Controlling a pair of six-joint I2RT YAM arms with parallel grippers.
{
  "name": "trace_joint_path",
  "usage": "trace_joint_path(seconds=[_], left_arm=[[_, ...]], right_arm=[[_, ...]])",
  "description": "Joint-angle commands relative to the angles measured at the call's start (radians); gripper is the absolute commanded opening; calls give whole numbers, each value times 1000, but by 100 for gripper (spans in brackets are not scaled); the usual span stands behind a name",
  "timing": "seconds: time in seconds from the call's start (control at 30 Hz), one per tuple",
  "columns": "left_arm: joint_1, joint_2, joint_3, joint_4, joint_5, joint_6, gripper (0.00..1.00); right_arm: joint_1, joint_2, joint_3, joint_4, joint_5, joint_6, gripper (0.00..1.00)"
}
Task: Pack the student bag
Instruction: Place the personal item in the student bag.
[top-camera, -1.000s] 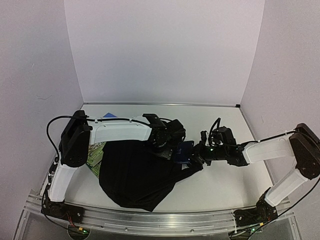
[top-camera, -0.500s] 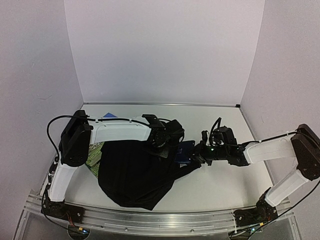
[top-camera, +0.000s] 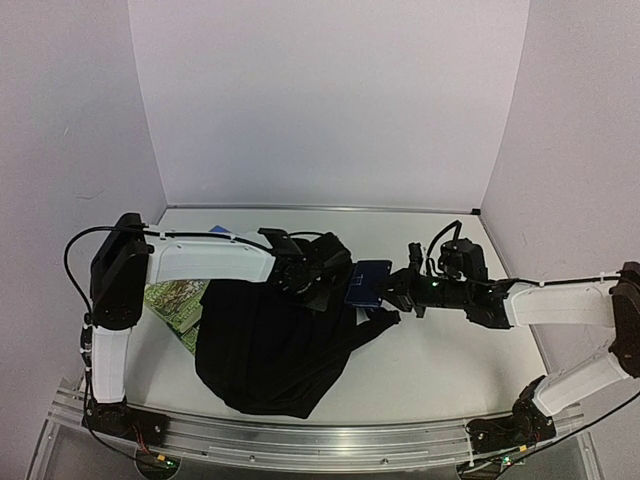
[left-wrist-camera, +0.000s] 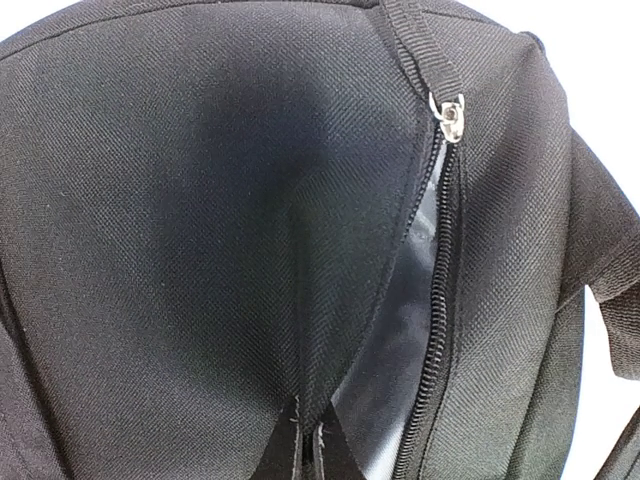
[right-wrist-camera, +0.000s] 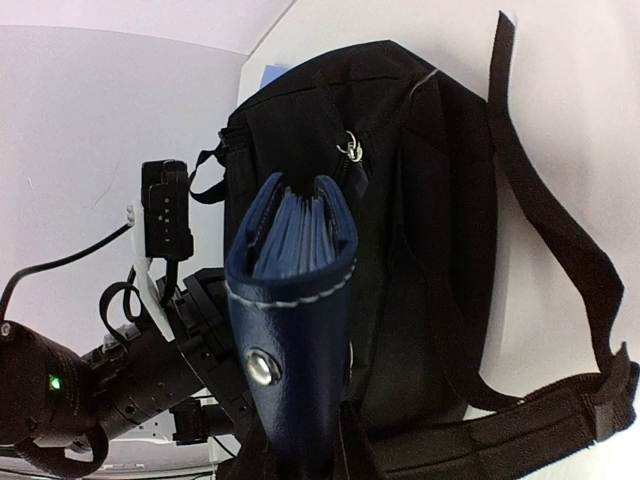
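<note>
The student bag (top-camera: 265, 345), a soft black backpack, lies in the middle of the table with its straps trailing right. My left gripper (top-camera: 322, 288) is shut on a fold of the bag's fabric (left-wrist-camera: 300, 330) beside the open zipper (left-wrist-camera: 440, 330). Grey lining (left-wrist-camera: 395, 350) shows in the gap, and the metal zipper pull (left-wrist-camera: 452, 115) sits at the top. My right gripper (top-camera: 392, 295) is shut on a small navy pouch (top-camera: 366, 283) and holds it just right of the bag's top. In the right wrist view the pouch (right-wrist-camera: 295, 330) stands upright between my right gripper (right-wrist-camera: 298, 450), in front of the bag (right-wrist-camera: 420, 200).
A green patterned book (top-camera: 172, 303) lies partly under the bag's left side. A blue book corner (top-camera: 220, 231) shows behind the left arm. A bag strap (right-wrist-camera: 560, 240) loops over the white table on the right. A metal rail (top-camera: 320, 440) runs along the near edge.
My left gripper has shut on the bag's fabric by the zipper and drawn it back and to the left. My right gripper has carried the pouch a little farther back and up.
</note>
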Motion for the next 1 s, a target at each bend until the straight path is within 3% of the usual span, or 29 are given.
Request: trace_joint_path(seconds=[0.0,0.23,0.67,0.97], left_arm=[[13,-94,-38,81,-3,-11,0],[13,-139,-89,125,16,-35,0],[13,-244,-208,241,4,-45,0],[16,-254,-222,261,69,-11,0]], right_arm=[[21,45,59,143,-49,64,0],[84,193,94,300,-61,152,0],[96,426,100,349,-49,242,0],[96,463,97,618,-93,381,0]])
